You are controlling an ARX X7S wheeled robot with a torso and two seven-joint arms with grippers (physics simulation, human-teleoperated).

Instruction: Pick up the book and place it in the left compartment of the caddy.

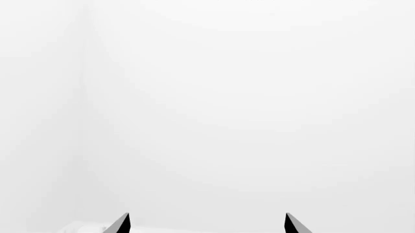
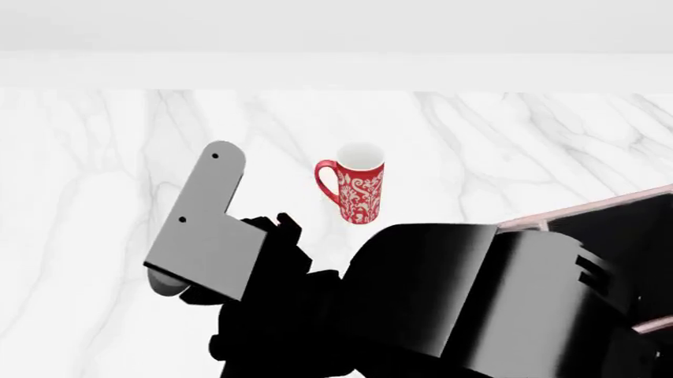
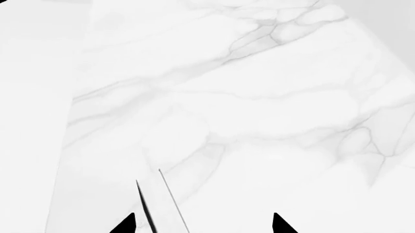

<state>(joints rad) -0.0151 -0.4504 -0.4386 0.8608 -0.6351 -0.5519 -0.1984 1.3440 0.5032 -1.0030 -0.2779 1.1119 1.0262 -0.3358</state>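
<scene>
1. Now, on my left gripper [image 1: 207, 224] I count two black fingertips [image 1: 120, 224], set wide apart with nothing between them and only a blank white wall beyond.
2. My right gripper [image 3: 203, 224] also shows two fingertips [image 3: 280, 224], spread apart over the marble tabletop [image 3: 272, 111].
3. One thin pale slab with a black edge [image 3: 162, 208] stands between those tips, close to one of them. It looks like the book seen edge-on, though I cannot say for sure, nor whether that tip touches it.
4. From the head camera I cannot pick out the book at all.
5. One red-and-white patterned mug [image 2: 355, 187] stands upright near the middle of the table.
6. One reddish-brown caddy [image 2: 604, 209] sits at the far right. It is mostly hidden behind my bulky black right arm [image 2: 474, 299], so I cannot tell its compartments apart.
</scene>
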